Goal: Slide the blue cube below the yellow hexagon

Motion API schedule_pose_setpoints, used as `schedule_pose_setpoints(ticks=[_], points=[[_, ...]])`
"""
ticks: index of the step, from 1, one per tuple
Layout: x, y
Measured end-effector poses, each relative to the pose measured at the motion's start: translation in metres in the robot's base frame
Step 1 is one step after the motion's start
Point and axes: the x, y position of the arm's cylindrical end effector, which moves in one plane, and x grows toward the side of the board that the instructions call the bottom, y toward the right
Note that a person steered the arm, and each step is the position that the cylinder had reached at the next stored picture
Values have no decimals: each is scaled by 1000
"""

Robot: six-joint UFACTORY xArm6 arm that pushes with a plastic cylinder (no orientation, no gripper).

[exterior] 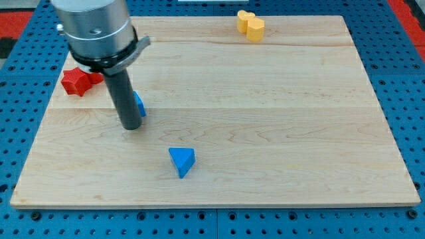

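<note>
My tip (131,125) rests on the wooden board at the view's left. A blue block (139,104), mostly hidden behind the rod, sits just above and to the right of the tip, touching or nearly touching the rod; its shape cannot be made out. Two yellow blocks lie near the board's top edge, right of centre: a heart and, in front of it, a hexagon. They are far from the tip, up and to the right.
A blue triangular block (181,161) lies below and to the right of the tip. A red star-like block (78,80) sits near the board's left edge (41,123), partly behind the arm. A blue pegboard surrounds the board.
</note>
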Motion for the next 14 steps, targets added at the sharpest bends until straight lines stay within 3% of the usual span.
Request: schedule_pose_setpoints(ticks=[3,4,6,8,10,14], points=[[-48,-49],[-48,-10],[-84,9],[-53,68],[-59,113],[-151,141]])
